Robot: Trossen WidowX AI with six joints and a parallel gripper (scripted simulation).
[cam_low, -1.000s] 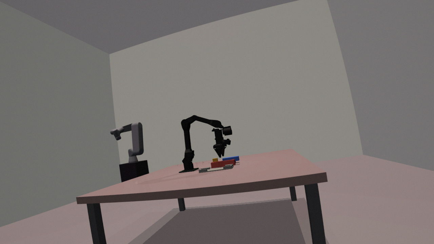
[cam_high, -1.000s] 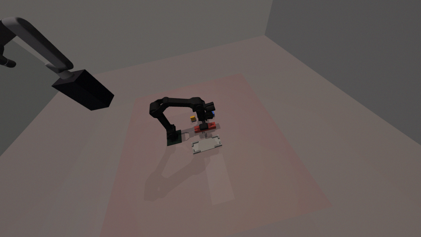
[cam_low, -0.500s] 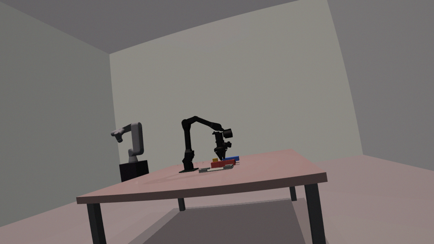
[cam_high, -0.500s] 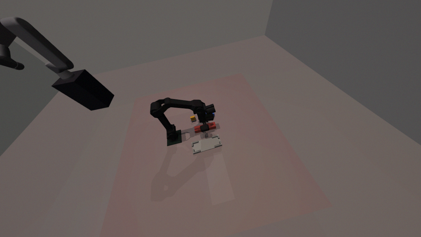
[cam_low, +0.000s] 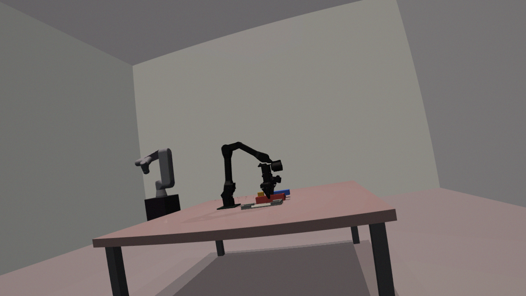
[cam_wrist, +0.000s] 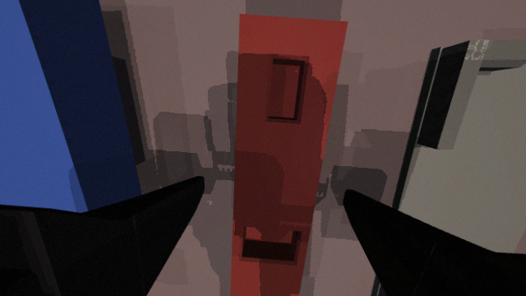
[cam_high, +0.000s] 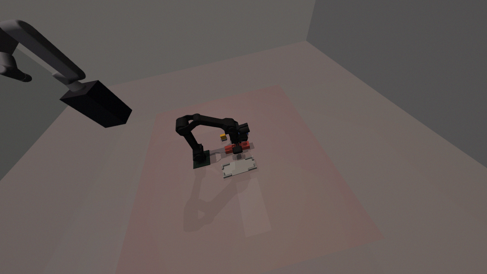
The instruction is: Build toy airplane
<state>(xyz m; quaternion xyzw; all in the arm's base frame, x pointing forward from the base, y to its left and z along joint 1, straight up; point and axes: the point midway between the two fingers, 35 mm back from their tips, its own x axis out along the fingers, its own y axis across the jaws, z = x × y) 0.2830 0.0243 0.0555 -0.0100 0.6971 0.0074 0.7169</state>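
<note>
The red fuselage (cam_high: pixel 228 148) (cam_low: pixel 261 200) (cam_wrist: pixel 256 140) lies on the table with its two sockets facing up. My gripper (cam_high: pixel 237 150) (cam_low: pixel 268 196) (cam_wrist: pixel 274 189) is open above the fuselage. In the wrist view one finger shows on each side of it, with nothing held. The blue wing (cam_low: pixel 282 192) (cam_wrist: pixel 33 123) lies on the far side of the fuselage, mostly hidden by the arm in the top view. The yellow tail fin (cam_high: pixel 223 137) (cam_low: pixel 260 193) stands behind the fuselage, towards the arm's base. The pale grey jig (cam_high: pixel 240 166) (cam_wrist: pixel 460 185) lies on the fuselage's other side and holds no part.
The arm's dark base plate (cam_high: pixel 205 163) (cam_low: pixel 227 207) is left of the parts. Raised corner walls (cam_wrist: pixel 445 99) stand on the jig. Another grey arm (cam_low: pixel 166 167) stands on a black pedestal (cam_high: pixel 98 105) (cam_low: pixel 161 209) away from the table.
</note>
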